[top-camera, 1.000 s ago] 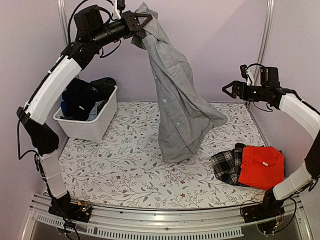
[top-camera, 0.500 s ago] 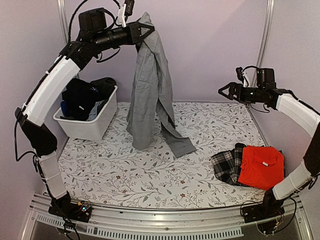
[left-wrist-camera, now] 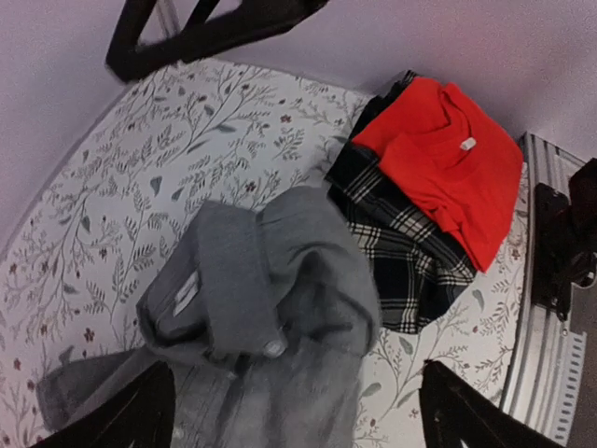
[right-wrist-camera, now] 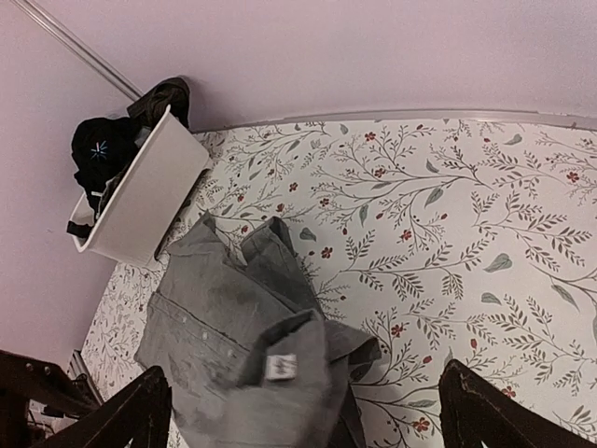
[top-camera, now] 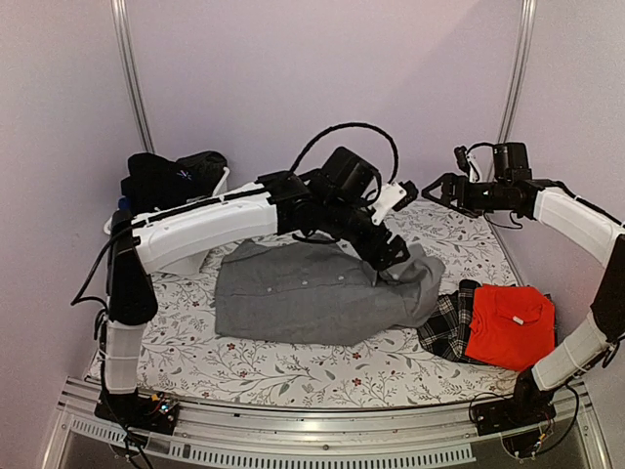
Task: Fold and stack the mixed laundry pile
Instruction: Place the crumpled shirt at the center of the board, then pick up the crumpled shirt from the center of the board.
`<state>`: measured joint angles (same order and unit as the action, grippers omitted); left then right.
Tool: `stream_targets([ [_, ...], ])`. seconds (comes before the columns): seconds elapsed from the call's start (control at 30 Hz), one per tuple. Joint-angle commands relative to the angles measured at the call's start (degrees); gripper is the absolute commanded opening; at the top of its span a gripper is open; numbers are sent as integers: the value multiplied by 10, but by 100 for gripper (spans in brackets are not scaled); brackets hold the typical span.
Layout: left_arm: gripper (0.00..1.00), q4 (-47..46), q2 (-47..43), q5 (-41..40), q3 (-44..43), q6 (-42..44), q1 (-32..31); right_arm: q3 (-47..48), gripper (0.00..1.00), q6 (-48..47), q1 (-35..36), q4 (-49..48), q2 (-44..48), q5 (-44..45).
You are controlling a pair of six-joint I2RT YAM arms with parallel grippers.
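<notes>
Grey long-sleeved collared shirt [top-camera: 312, 298] lies spread, bunched at its 3 o'clock end.
Soft, light, floppy: I'd pinch the shoulder seams. Left gripper [top-camera: 393, 252] jaws apart over the bunch; right gripper [top-camera: 435, 188] jaws apart, empty.

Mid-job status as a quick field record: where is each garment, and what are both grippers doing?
grey shirt: lying spread on the table, collar end bunched next to the plaid cloth
left gripper: open, over the shirt's collar end, holding nothing
right gripper: open, hovering far right, empty
red shirt: folded, on top of the plaid cloth
tub: far left, dark garments inside
</notes>
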<state>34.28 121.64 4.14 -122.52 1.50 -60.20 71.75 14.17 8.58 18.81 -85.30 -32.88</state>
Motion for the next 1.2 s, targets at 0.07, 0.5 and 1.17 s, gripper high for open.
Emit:
stream_targets([
  [0.07, 100, -48, -150, 46, 192, -54, 119, -17, 99, -15, 5, 54, 12, 19],
  [0.5, 100, 5, -134, 3, 310, -147, 282, 41, 99, -80, 120, 153, -112, 110],
  [1.17, 100, 129, 55, -132, 185, -118, 330, 239, 98, -104, 123, 217, -391, 141],
])
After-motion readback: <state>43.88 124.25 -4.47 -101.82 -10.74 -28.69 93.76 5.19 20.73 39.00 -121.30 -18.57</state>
